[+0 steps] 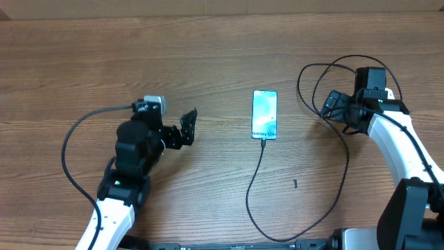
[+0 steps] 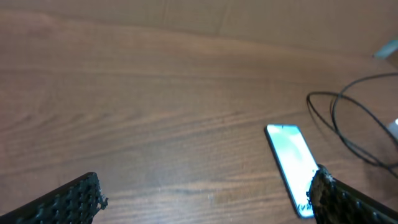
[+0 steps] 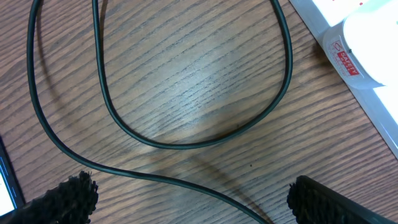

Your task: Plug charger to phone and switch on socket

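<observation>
Chiefly, the hazard is snagging. The charger's [image 3: 180, 144] slack coils lie directly beneath the right gripper [image 1: 331, 105], beyond the phone [image 1: 264, 114] on its socket [image 3: 379, 106] side. A reach for the switch could catch a loop and pull the lead from the phone's lower edge. It appears seated there, though the joint is too small to confirm. Both grippers are spread wide, empty and touching nothing; the left gripper [image 1: 186, 128] hovers off the phone's opposite flank.

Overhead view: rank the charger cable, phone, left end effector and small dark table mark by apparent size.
1. Charger cable, longest span by far.
2. Left end effector, clearly larger than the phone; the end effector is likely nearer the camera.
3. Phone.
4. Dark mark, tiny.
</observation>
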